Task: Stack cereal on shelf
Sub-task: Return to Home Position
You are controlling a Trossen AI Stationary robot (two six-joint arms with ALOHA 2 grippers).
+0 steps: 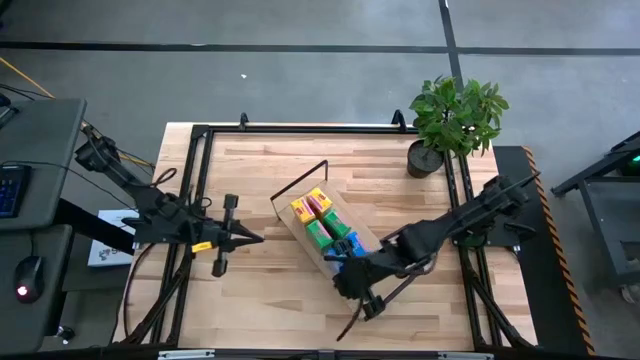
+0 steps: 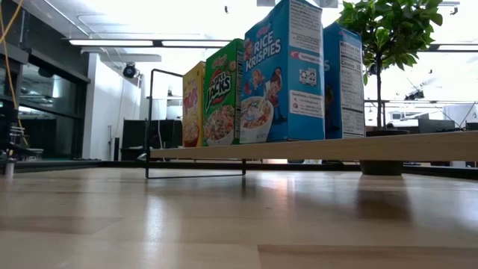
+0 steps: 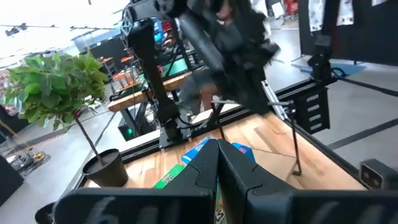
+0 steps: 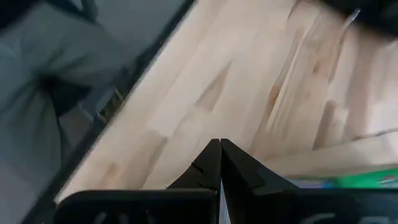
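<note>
Right gripper (image 1: 352, 280) from above: hangs pinched together just beside blue cereal (image 1: 345, 246) at shelf (image 1: 298, 232) end; left gripper (image 1: 250, 238) likewise, well apart, bare tabletop (image 1: 260, 170) between. Low view: shows Rice Krispies box (image 2: 272, 75) upright at shelf's front edge.

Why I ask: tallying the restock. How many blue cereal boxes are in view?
2. One blue box stands on the shelf beside the green box; the other blue box stands right next to it. Others may hide behind them.
</note>
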